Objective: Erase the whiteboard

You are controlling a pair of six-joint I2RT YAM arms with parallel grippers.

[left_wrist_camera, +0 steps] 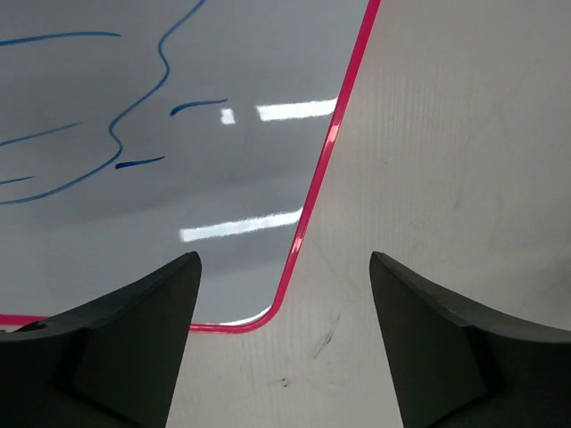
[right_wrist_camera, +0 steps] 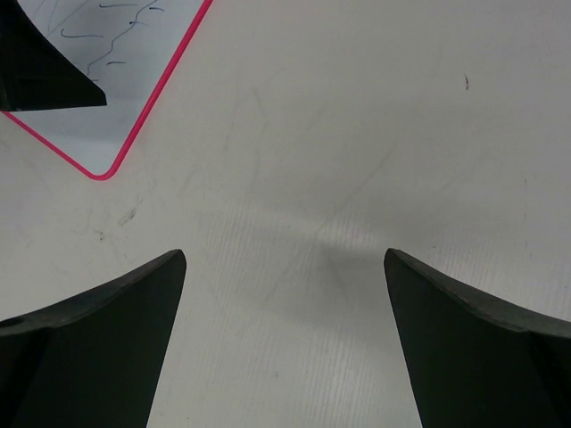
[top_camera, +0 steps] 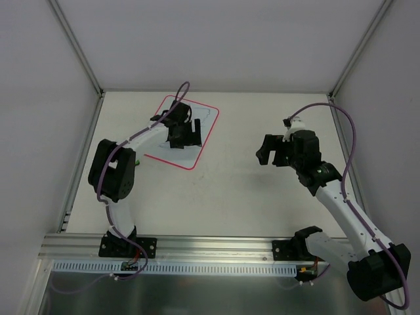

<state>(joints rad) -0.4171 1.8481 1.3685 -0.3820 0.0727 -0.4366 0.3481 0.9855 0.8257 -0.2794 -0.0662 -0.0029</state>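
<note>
Matte white table (top_camera: 249,197) w/ glossy round-cornered whiteboard (left_wrist_camera: 250,178), blue scribbles (left_wrist_camera: 164,62)

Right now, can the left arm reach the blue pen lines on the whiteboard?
Likely yes: the left gripper hangs open over a corner of the whiteboard, nothing between it and the blue lines.

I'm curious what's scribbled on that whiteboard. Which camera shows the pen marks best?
The left wrist view: the blue pen lines on the whiteboard appear close and sharp. In the top view the left arm covers much of the board and the lines look faint. The right wrist view catches one corner, scribbles tiny.
</note>
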